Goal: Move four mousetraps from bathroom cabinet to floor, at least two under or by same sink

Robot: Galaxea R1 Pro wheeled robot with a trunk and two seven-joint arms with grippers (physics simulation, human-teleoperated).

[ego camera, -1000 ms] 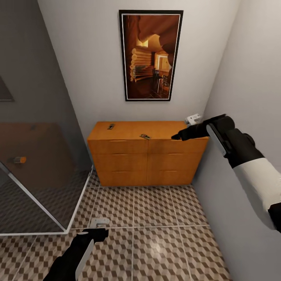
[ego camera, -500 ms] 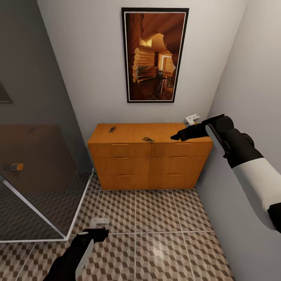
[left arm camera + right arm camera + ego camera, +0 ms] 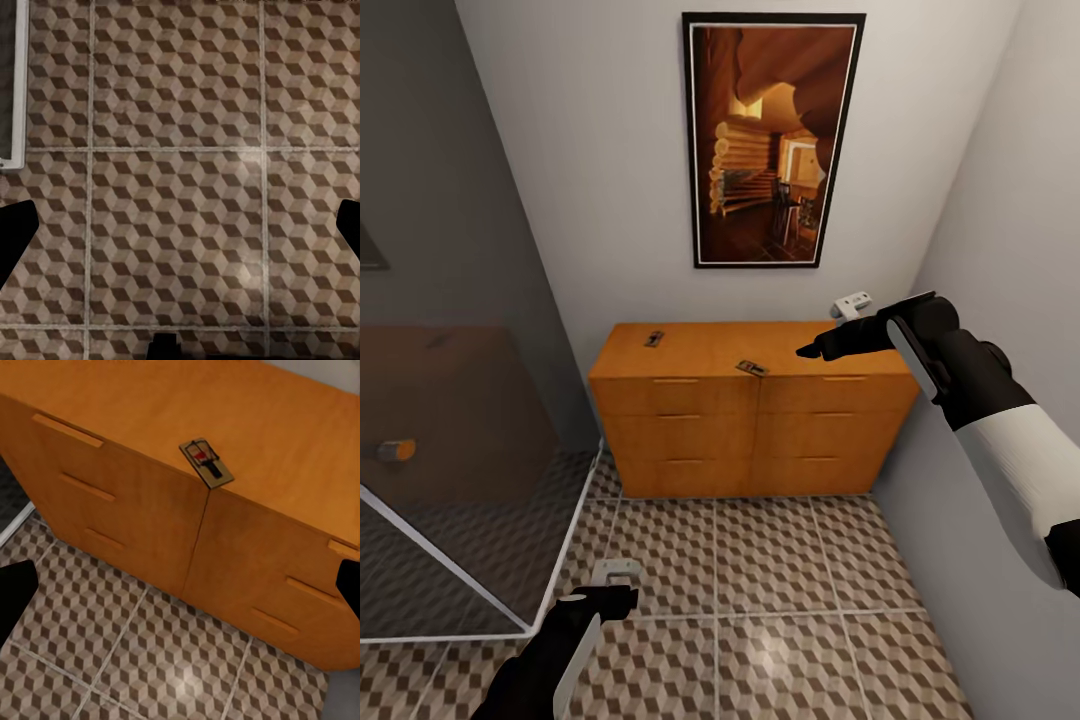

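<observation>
**A:** Where are the traps, and how far along is the job?

**B:** Two mousetraps lie on top of the orange-brown cabinet (image 3: 750, 420), which stands against the far wall under a framed picture (image 3: 772, 140). The first mousetrap (image 3: 753, 368) sits at the near edge of the top, about midway along and slightly overhanging the drawer fronts. The second mousetrap (image 3: 653, 339) lies further back, toward the left end. I cannot find the other two, and no trap lies on the cube-patterned bathroom floor (image 3: 780, 590), so by my reading the task has barely begun

**A:** And the arms?

**B:** The right gripper (image 3: 807, 351) hangs above the right part of the cabinet top, near the first trap but not touching it. Its fingers look apart and carry nothing, since the right wrist view shows the trap lying free on the wood. The left gripper (image 3: 622, 595) is low over the floor with its fingers spread and nothing between them. A glass shower screen (image 3: 450, 470) stands at the left

**A:** What is left?

**B:** Seemingly everything: lifting each trap, finding the others, and setting at least two beside a sink
</observation>
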